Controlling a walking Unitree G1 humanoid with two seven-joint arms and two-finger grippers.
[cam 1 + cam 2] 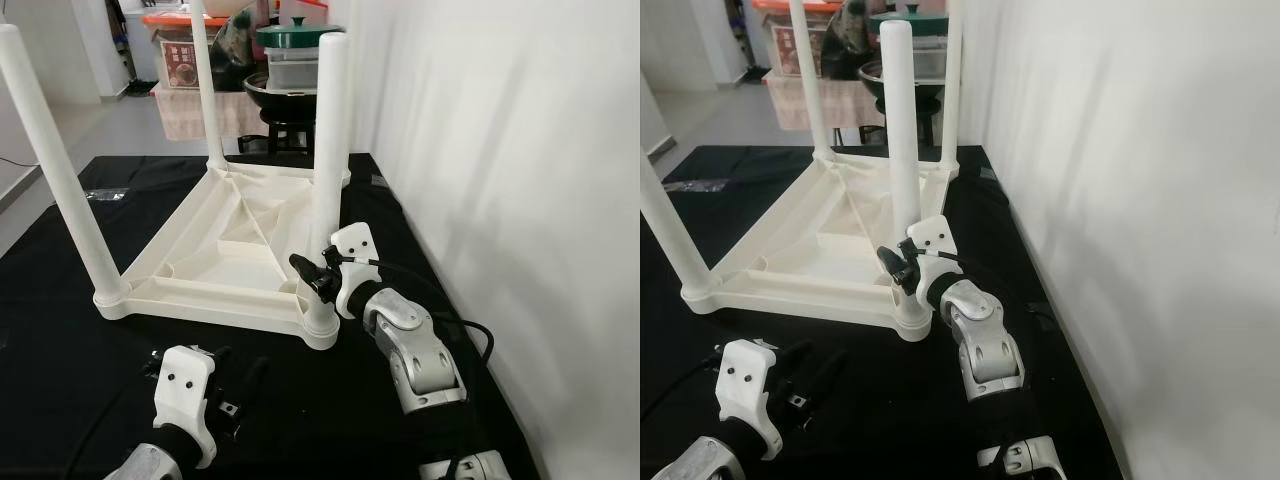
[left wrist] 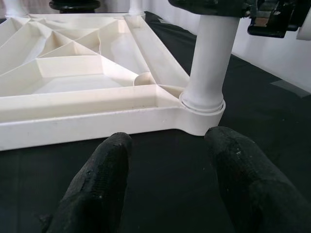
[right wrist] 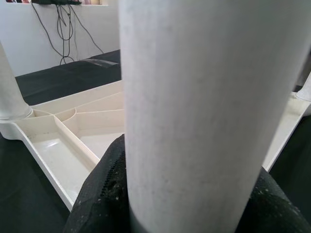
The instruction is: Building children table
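White table leg (image 1: 329, 150) — right gripper (image 1: 318, 272) clamped round it; left gripper (image 1: 240, 385) spread.

Count from the head views: one white table top (image 1: 225, 255), lying upside down on one black mat (image 1: 60, 330).

Legs standing up in its corners: four. One at the near left (image 1: 55, 165), one at the near right (image 1: 328, 150), one at the far left (image 1: 205, 85), and one at the far right (image 1: 953, 80).

Robot grippers: two. Left gripper (image 1: 240, 385) was above the mat in front of the table top; right gripper (image 1: 312, 275) was at the near right leg.

Background: one green pot lid (image 1: 297, 33), one black pan (image 1: 275, 92), and one red-lidded box (image 1: 180, 50). Anything further back was too small to count.
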